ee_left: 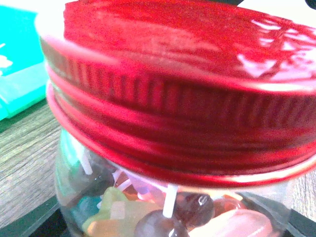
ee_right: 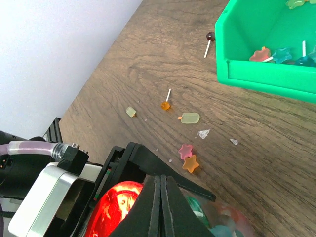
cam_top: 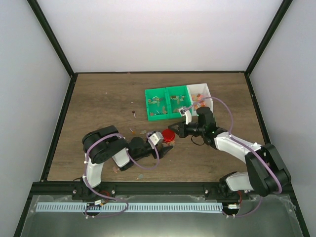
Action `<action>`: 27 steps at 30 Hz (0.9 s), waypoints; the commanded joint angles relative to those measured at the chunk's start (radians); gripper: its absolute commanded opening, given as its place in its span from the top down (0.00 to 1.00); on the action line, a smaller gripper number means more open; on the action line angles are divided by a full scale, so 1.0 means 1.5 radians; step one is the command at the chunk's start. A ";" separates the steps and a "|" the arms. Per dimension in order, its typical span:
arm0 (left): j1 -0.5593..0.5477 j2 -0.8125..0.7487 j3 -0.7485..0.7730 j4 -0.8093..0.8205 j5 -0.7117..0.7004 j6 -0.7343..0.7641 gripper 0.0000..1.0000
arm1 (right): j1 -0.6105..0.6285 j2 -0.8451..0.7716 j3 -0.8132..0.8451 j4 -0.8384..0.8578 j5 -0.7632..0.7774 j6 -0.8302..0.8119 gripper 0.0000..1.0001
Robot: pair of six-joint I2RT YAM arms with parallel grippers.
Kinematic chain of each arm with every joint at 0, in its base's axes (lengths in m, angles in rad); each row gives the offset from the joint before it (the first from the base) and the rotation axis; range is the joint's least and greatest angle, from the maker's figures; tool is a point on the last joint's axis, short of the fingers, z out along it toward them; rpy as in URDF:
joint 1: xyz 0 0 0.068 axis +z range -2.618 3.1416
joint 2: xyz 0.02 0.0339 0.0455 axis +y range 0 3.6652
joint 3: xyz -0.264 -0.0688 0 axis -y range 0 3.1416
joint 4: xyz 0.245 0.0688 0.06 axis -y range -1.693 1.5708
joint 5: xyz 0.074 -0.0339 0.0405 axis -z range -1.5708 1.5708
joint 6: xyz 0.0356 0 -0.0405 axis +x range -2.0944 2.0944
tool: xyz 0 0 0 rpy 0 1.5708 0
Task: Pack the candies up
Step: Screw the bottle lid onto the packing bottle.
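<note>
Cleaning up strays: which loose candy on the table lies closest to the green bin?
The dark round lollipop by the green bin; the other strays lie farther off.

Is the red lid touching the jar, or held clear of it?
Touching. The left wrist view shows the red lid sitting on the jar, its skirt overlapping the glass neck with no gap.

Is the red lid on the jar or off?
On. The lid sits over the mouth of the jar, with candies showing through the glass below. Whether it is screwed tight, cannot tell.
</note>
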 commanded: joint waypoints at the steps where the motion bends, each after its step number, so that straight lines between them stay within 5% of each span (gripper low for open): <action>1: 0.022 0.049 -0.002 -0.246 -0.014 -0.065 0.37 | 0.015 -0.010 -0.067 -0.085 -0.055 0.023 0.99; 27: 0.043 0.082 0.051 -0.305 -0.013 -0.072 0.36 | 0.019 -0.126 -0.170 -0.085 -0.067 0.071 0.99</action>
